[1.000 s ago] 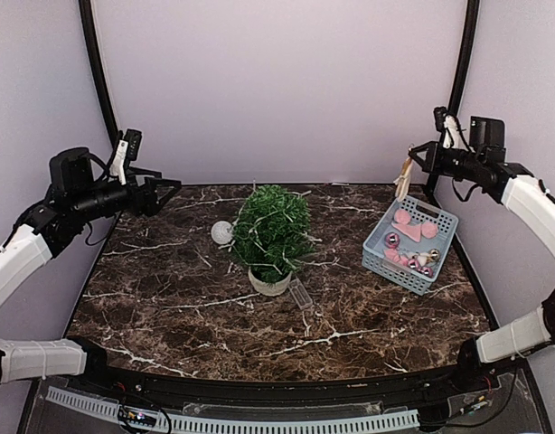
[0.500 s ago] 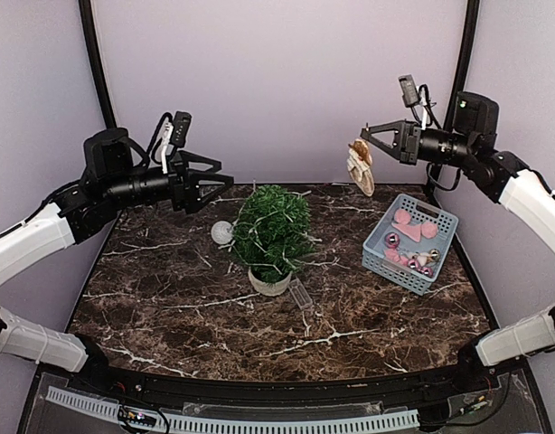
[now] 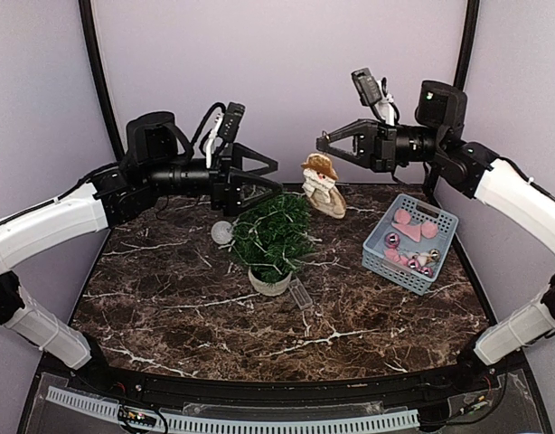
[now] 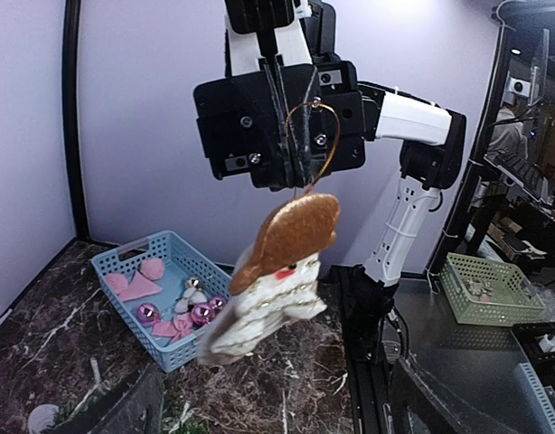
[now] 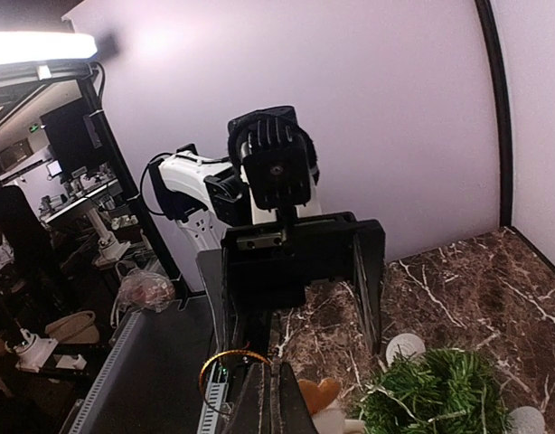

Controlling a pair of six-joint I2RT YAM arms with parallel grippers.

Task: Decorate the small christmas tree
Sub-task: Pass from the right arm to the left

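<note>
Right pincer [image 3: 321, 143], shut on the gold loop [image 4: 314, 136] of a cream, brown-hatted ornament [image 3: 323, 186], dangles it; left pincer [image 3: 269, 174] gapes empty opposite. Pass it gently to the left pincer.

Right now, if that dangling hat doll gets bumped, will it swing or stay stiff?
Probably swing: the doll hangs tilted from a thin gold loop pinched by the right gripper. It looks flat and likely light, so the loop should hold.

White arm shells [image 3: 42, 221], black joints [image 3: 151, 137]; left pincer [image 3: 274, 178] and right pincer [image 3: 321, 143] black.
</note>
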